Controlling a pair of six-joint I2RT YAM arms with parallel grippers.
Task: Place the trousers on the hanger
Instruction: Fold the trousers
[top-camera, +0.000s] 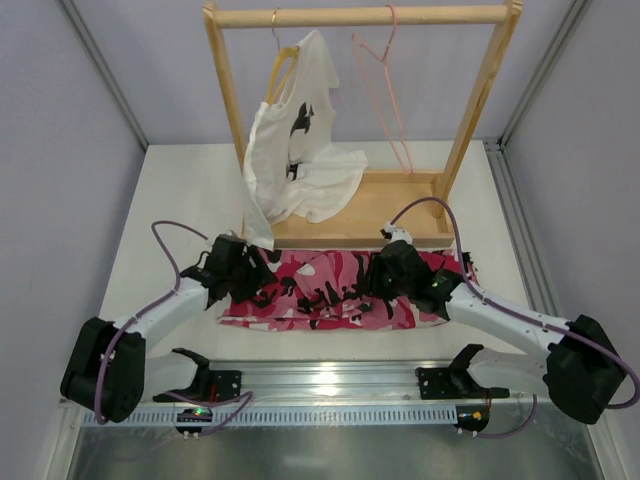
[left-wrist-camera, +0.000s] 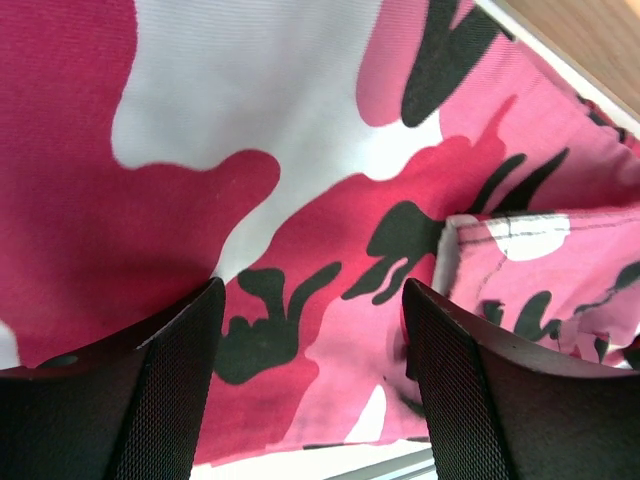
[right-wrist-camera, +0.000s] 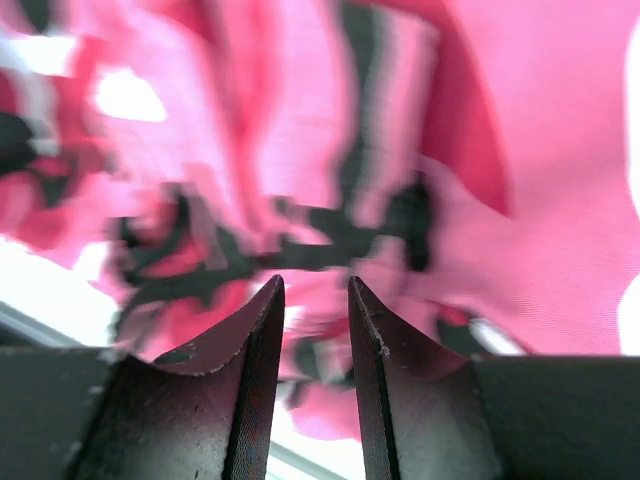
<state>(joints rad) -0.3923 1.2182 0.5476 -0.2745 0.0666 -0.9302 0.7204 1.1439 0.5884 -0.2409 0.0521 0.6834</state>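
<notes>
The trousers (top-camera: 330, 290) are spread flat across the tabletop (top-camera: 180, 190), just in front of the wooden rack (top-camera: 360, 16). The hanger (top-camera: 385, 95) is hung from the rack's rail, well apart from them. The left gripper (left-wrist-camera: 315, 290) is held low over the left end of the cloth, jaws set wide. The right gripper (right-wrist-camera: 315, 285) is lowered at the right part, jaws drawn narrow; whether cloth is pinched cannot be told. A white T-shirt (top-camera: 300, 150) is draped beside the hanger
</notes>
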